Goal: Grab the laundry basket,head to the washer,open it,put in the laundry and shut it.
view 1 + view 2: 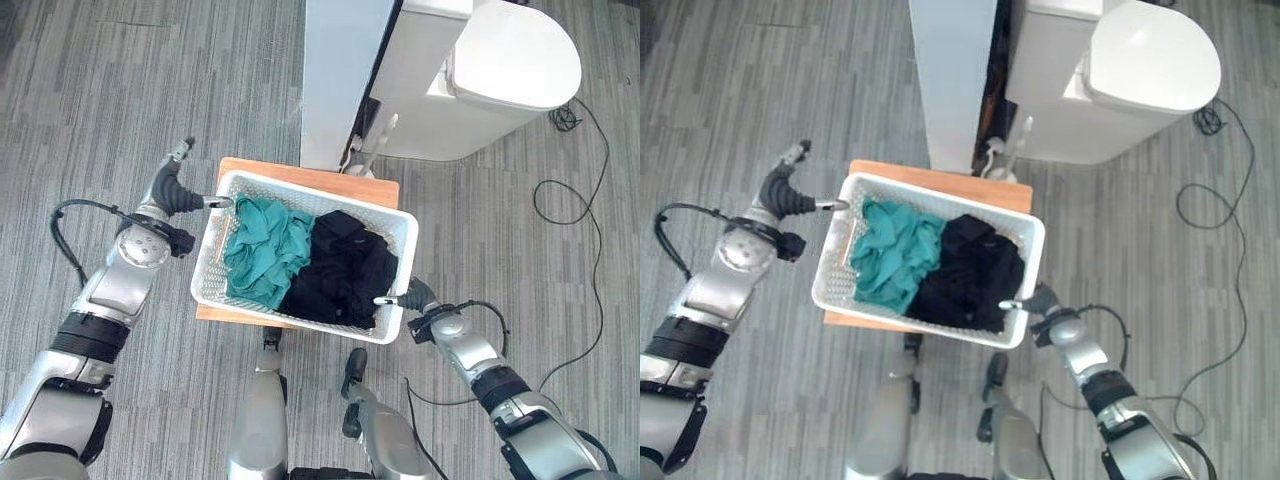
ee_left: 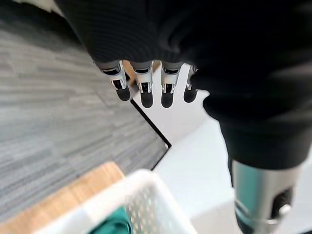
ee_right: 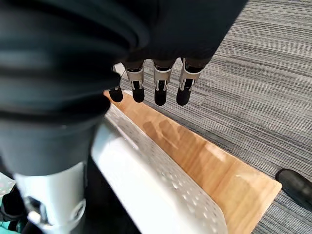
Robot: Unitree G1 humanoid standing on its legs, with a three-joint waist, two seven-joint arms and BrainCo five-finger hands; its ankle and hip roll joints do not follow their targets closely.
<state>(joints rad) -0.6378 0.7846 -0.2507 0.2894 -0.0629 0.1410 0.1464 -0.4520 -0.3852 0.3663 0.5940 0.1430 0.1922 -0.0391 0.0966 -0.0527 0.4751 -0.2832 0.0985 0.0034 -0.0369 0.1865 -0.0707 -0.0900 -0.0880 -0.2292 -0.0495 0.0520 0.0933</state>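
The white perforated laundry basket (image 1: pixel 305 255) sits on a low wooden table (image 1: pixel 300 176), loaded with a teal garment (image 1: pixel 262 245) on its nine o'clock side and a black garment (image 1: pixel 345 270) on its three o'clock side. A toilet (image 1: pixel 480 75), white with a rounded lid, stands at about one o'clock from the basket, close to the table's far right corner, beside a tall white panel (image 1: pixel 340 70).

The left hand (image 1: pixel 185 198) is at the basket's nine o'clock end, its thumb over the rim. In the left wrist view its fingers (image 2: pixel 146 92) hang straight and relaxed past the basket's corner, not curled on anything, so it reads as released. The right hand (image 1: pixel 415 297) is at the basket's four o'clock corner, touching the rim; in the right wrist view its fingers (image 3: pixel 158 87) also point straight down outside the basket wall, above the table top, unclenched.

As a judgement, the task is at its very start: both hands bracket the basket's two ends, but neither has closed on it, and the basket rests on the table. Still to do are the grip and lift, the walk to the washer, opening it, loading both garments and shutting it. The toilet's lid looks closed.
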